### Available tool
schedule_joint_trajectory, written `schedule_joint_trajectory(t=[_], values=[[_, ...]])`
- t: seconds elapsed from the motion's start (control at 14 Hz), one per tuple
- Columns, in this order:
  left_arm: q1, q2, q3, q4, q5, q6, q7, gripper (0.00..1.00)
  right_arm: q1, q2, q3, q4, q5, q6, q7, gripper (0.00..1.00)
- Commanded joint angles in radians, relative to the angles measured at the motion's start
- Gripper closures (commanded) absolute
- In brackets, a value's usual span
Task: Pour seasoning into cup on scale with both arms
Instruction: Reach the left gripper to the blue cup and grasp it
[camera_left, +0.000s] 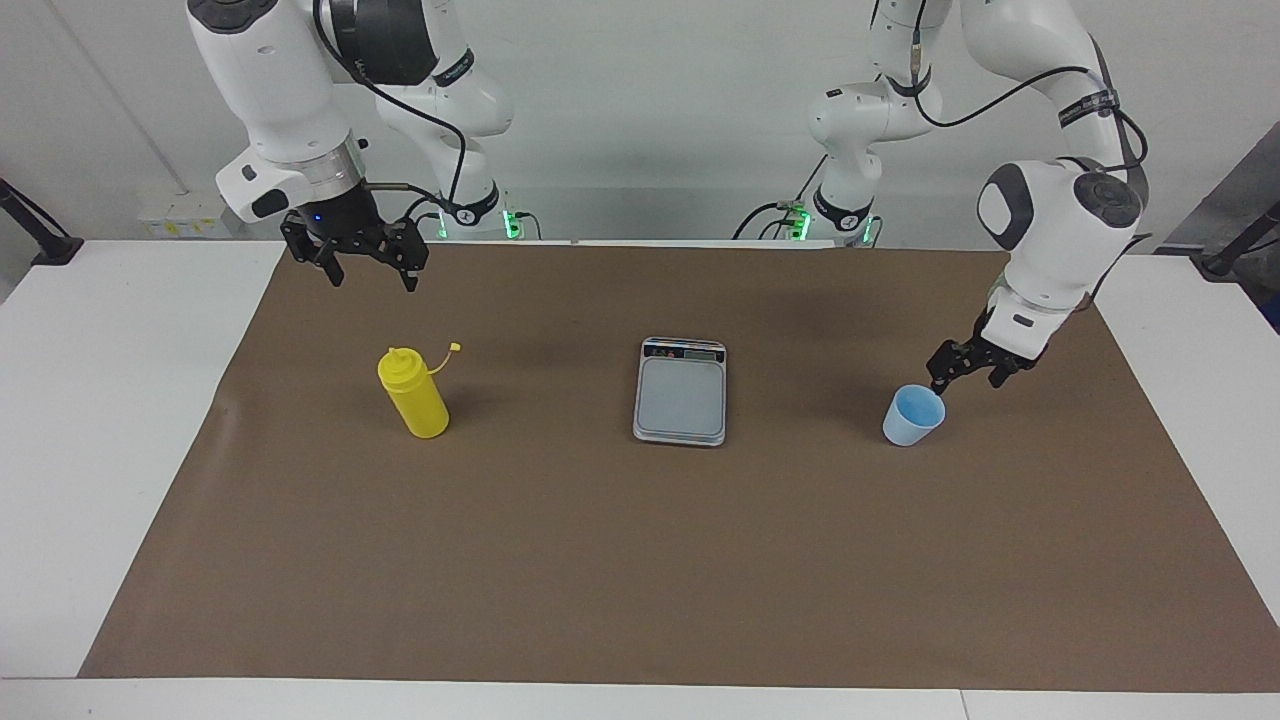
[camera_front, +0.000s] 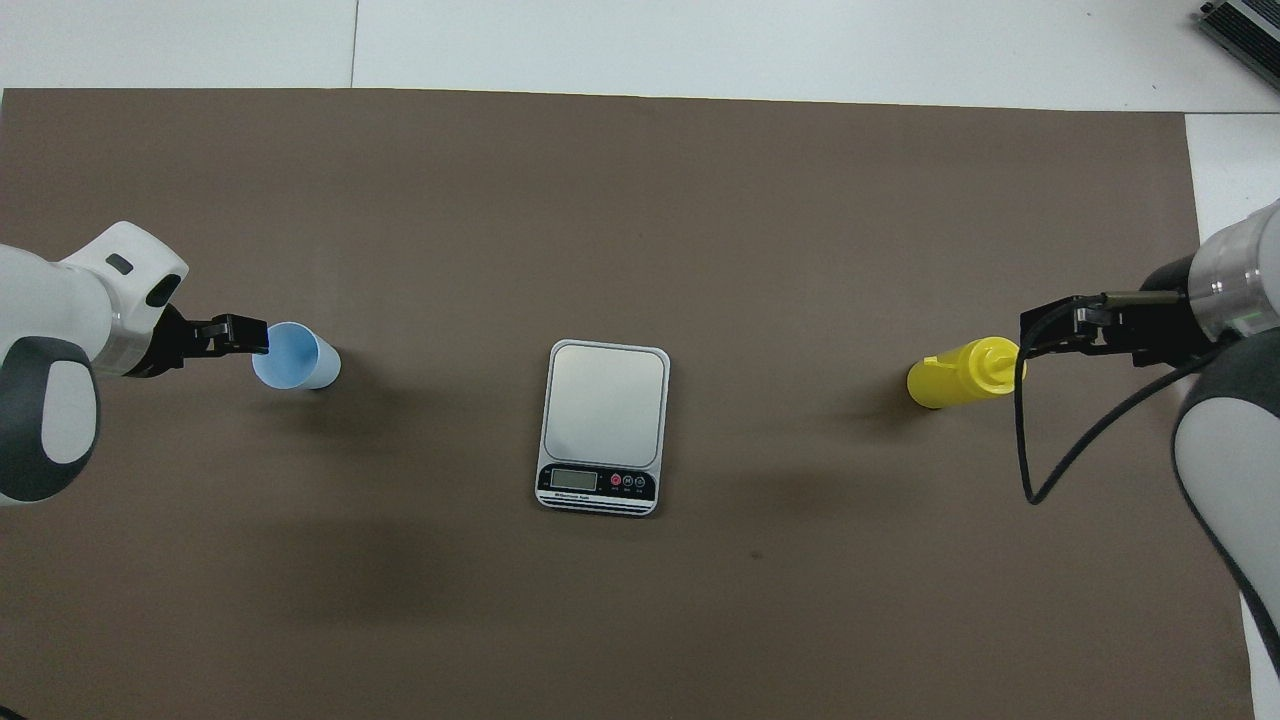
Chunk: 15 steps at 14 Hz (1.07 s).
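Seasoning bottle (camera_left: 414, 397): upright on the brown paper mat (camera_left: 640, 560), toward the right arm's end of the table (camera_left: 120, 420), tethered cap hanging off beside the nozzle.
Cup (camera_left: 912, 415): upright on the mat toward the left arm's end, apart from the scale.
Scale (camera_left: 681, 391): mid-mat between bottle and cup, platform bare, display strip on the edge nearer the robots.
Left end effector (camera_left: 968, 376): low beside the cup's rim, fingers spread wide, gripping nothing.
Right end effector (camera_left: 370, 275): raised over the mat near the bottle, fingers spread, gripping nothing.
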Motion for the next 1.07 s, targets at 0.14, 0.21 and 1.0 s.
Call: schedule_joint_trajectory(t=[0.14,0.21,1.0], values=[[0.002,0.014,-0.006,-0.075,-0.012,0.125,-0.046,0.0,-0.007,0.003,0.007,0.011,0.017,-0.008,0.006,0.0],[-0.001,0.028,-0.006,-0.076,-0.012,0.145,-0.047,0.0,-0.007,0.003,0.007,0.011,0.017,-0.008,0.007,0.0],[-0.024,0.084,-0.006,-0.087,-0.012,0.179,-0.112,1.0,-0.013,0.003,0.007,0.009,0.017,-0.01,0.007,0.0]])
